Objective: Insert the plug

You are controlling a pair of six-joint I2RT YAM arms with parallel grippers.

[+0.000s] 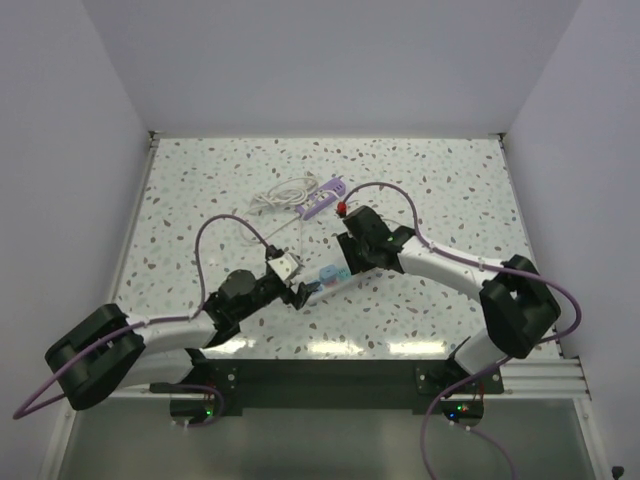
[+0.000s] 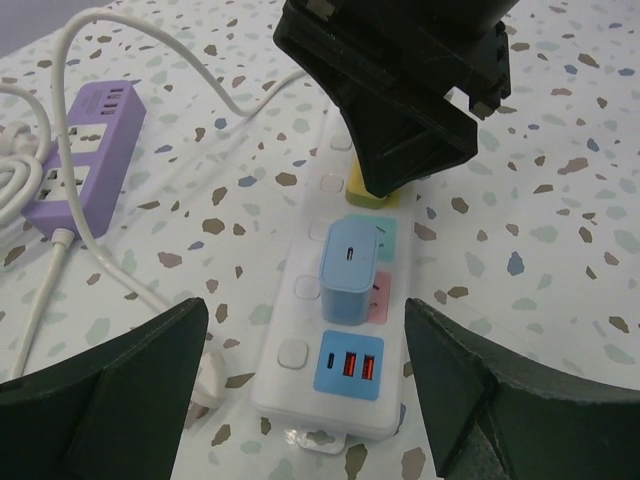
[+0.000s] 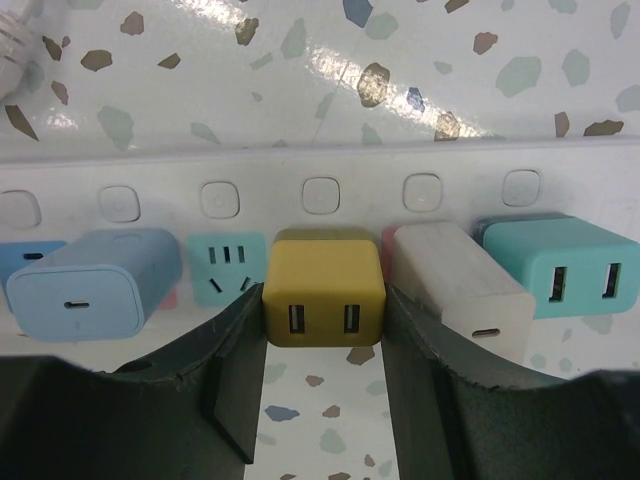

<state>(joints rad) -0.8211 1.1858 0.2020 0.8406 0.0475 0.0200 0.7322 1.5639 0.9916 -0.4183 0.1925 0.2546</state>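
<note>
One view, right wrist, shows right tool (image 3: 325,322) gripping yellow plug (image 3: 323,280); left tool (image 2: 305,325) released

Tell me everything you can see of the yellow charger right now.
The yellow charger is a rounded, matte, plastic-looking cube with two USB ports on its outer face. It stands on the white strip, in the row of sockets, between an empty teal socket and a white charger. The right gripper is shut on it, one finger against each side. Whether its prongs are fully in cannot be seen.
</note>
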